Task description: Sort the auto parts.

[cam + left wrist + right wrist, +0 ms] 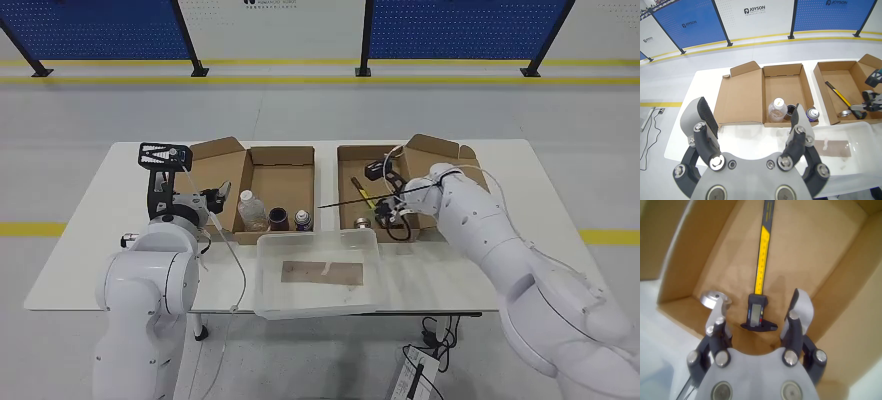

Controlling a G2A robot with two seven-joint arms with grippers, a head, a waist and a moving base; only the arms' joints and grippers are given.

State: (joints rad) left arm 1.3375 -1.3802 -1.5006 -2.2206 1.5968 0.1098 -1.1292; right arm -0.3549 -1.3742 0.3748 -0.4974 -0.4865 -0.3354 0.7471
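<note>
While both arms hang over it, the white table (pixel 100 230) spans the middle of the top view. At lower centre of that frame sits a clear plastic bin (pixel 300 295) with a brown card (pixel 322 272) flat on its floor. Just above the bin, 2 open cardboard boxes stand side by side.

The centre-left box (pixel 280 180) has its lid folded out flat. The left pincer (pixel 750 106) hovers near this box's lower left corner, released, jaws wide apart and holding nothing. The centre-right box (pixel 360 165) has the right pincer (pixel 761 300) inside it, also released. Its fingers are spread to either side of the display head of a black and yellow caliper (pixel 755 313) lying on the box floor.

Along the near wall of the centre-left box stand 3 items in a row: a clear bottle (pixel 777 110), a spray can (pixel 813 114) and, between them, a black cylinder (pixel 791 111). A small metal ring (pixel 710 299) lies just beside the caliper's head.
</note>
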